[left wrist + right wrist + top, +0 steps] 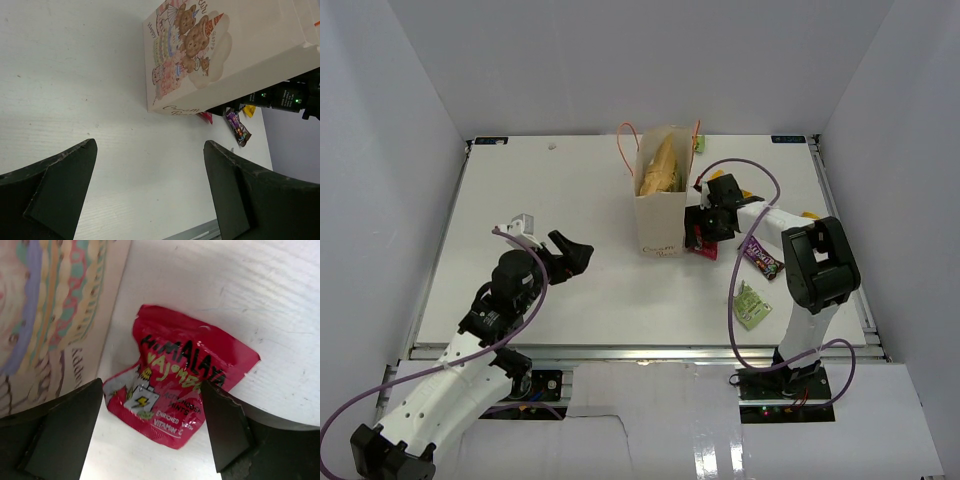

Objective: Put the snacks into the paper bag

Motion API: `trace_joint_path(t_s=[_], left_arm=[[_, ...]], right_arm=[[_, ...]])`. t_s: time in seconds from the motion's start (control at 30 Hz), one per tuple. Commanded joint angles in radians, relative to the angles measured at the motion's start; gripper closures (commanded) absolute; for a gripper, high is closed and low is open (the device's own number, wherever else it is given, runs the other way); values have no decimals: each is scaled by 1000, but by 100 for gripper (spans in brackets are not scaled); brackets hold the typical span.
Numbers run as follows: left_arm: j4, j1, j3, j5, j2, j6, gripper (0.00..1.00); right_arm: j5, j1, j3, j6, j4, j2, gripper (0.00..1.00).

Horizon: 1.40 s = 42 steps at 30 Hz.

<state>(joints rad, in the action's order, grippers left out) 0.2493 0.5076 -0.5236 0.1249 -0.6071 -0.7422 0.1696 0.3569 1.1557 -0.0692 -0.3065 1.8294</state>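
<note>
The cream paper bag (659,213) stands upright mid-table with orange loop handles. The tan-gold chip bag (660,168) sticks out of its open top. A red packet (702,249) lies flat on the table against the bag's right side. My right gripper (706,229) is open just above it; in the right wrist view the gripper (151,385) has one finger on each side of the red packet (185,365), beside the bag wall (55,315). My left gripper (576,254) is open and empty left of the bag (185,55), its jaws (150,146) wide apart over bare table.
A dark purple packet (761,258) and a green packet (751,305) lie right of the bag, near the right arm. A yellow packet (808,214) shows behind that arm. A small green item (700,144) lies behind the bag. White walls enclose the table.
</note>
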Motion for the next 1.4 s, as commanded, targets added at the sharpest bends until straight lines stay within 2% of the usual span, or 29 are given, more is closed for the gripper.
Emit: trace_joint_path(t_s=[0.0, 0.2, 0.23, 0.3, 0.33, 0.4, 0.43, 0.53, 0.67, 0.7, 0.73, 0.8, 0.9, 0.97, 1.1, 1.2, 1.27, 1.37], left_arm=[[-5, -3, -7, 25, 7, -29, 2], [10, -3, -4, 42, 13, -49, 2], [10, -3, -3, 44, 17, -51, 2], [11, -3, 0, 45, 20, -52, 2], [11, -3, 0, 45, 20, -54, 2], [7, -3, 4, 47, 18, -54, 2], [5, -3, 5, 45, 17, -55, 2], [-5, -3, 8, 38, 7, -52, 2], [-30, -3, 11, 19, -2, -43, 2], [-38, -3, 13, 12, -2, -39, 2], [-44, -3, 14, -1, 1, -31, 2], [-71, -1, 17, -13, 4, -23, 2], [-108, -3, 30, -27, 10, -10, 2], [-136, -3, 36, -34, 7, 1, 2], [-154, -3, 25, -54, -20, 13, 2], [-163, -3, 19, -70, -40, 18, 2], [-163, -3, 16, -76, -43, 15, 2], [-156, -3, 16, -80, -36, 12, 2]], right_arm=[[-247, 43, 27, -81, 33, 31, 16], [-331, 53, -22, -80, 63, 41, 35], [-335, 53, -30, -75, 67, 25, 46], [-340, 53, -57, -61, 75, 2, 59], [-343, 51, -68, -55, 82, -22, 73], [-334, 50, -97, -38, 89, -48, 83], [-315, 47, -106, -34, 90, -79, 92], [-245, 19, -145, -8, 102, -175, 92], [49, -71, -156, 65, 121, -326, 92], [120, -138, -154, 101, 130, -390, 92], [242, -177, -136, 118, 139, -421, 92], [344, -263, -99, 163, 167, -485, 92], [418, -289, 34, 230, 173, -530, 92], [522, -288, 106, 259, 222, -548, 92], [588, -210, 243, 328, 331, -553, 92], [649, -116, 383, 393, 308, -494, 92], [622, -20, 445, 428, 238, -467, 92], [518, 91, 457, 516, 193, -411, 91]])
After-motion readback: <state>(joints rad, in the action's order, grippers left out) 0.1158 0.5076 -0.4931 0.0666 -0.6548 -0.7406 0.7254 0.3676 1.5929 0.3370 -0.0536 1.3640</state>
